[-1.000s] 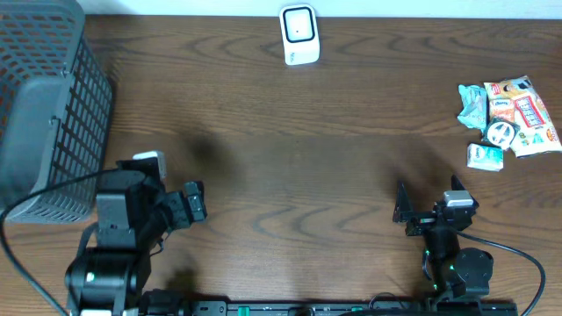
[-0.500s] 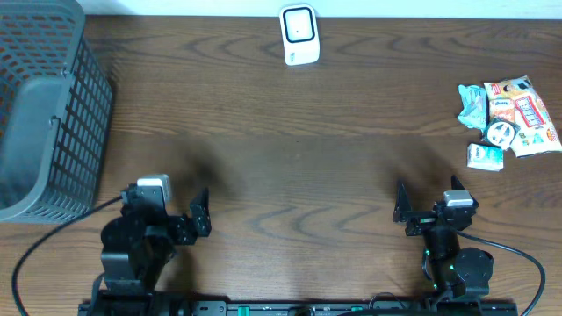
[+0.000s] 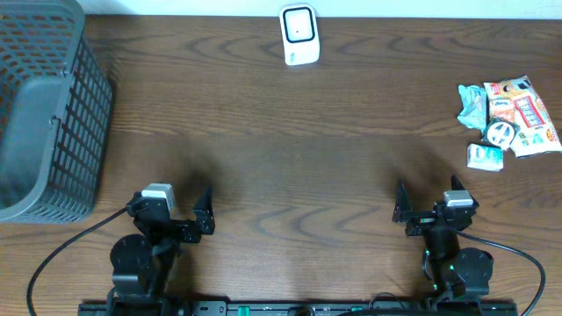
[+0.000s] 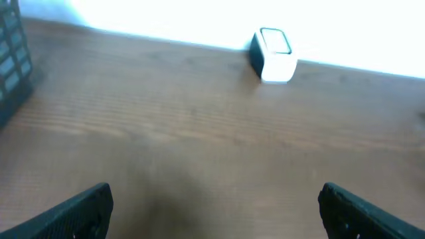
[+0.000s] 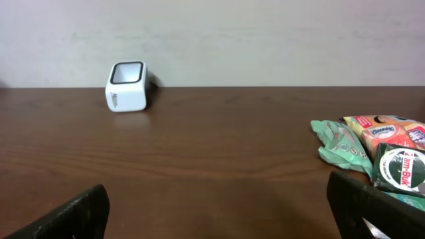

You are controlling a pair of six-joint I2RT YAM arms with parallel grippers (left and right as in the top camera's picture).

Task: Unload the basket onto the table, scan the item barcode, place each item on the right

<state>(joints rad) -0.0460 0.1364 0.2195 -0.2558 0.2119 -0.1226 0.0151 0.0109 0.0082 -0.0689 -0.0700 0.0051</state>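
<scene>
left claw [image 4: 214,194] and right claw [image 5: 216,188] gape wide, white scanner [image 3: 299,35] far ahead.

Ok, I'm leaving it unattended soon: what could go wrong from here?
The snack packets lie bunched and overlapping, so the open right hand might pinch two at once or drag a neighbour along. The scanner is small and stands near the far edge of the table; a carried packet could knock it.

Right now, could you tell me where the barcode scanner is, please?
Overhead, the white scanner stands at the far edge of the table near centre, between the grey basket far left and the snack packets far right.
</scene>
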